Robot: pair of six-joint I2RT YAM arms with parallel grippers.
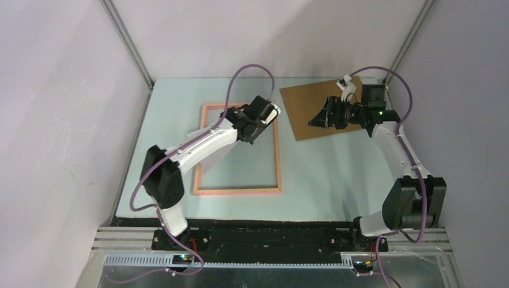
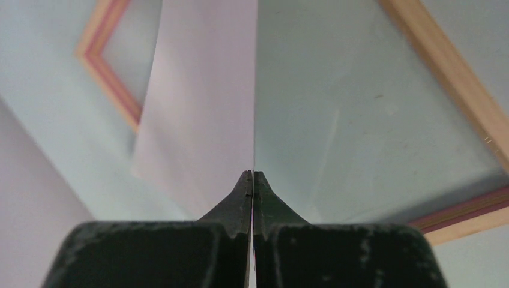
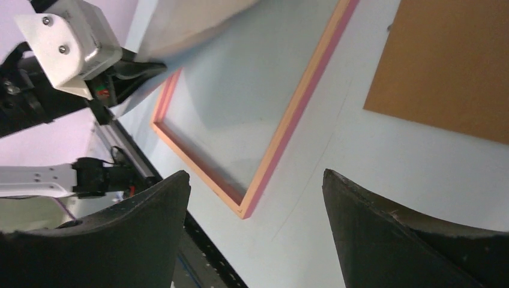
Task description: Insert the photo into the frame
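Pale, white-backed photo (image 2: 204, 108), pinched by one edge in the fully closed left gripper (image 2: 252, 175) and hanging tilted above the frame (image 1: 278, 150), with the free end overlapping the left rail. Pink-to-salmon frame lying flat on the table (image 1: 336, 180). Right gripper (image 3: 255, 177) spread wide with nothing in it, poised over the brown board (image 1: 306, 129) just right of the frame.

Step in hand, by judgement: lowering the photo into the frame. Best done by first drawing the free end back inside the left rail, squaring the sheet to the rails, then setting that end down and flattening toward the held edge before letting go. Allow for flop in so thin a sheet, and for little slack, probably, between print and rails.

Edges and room: bare table inside the rails; a strip of open table between frame and board; left wall well clear of the frame; right arm well apart from the left.
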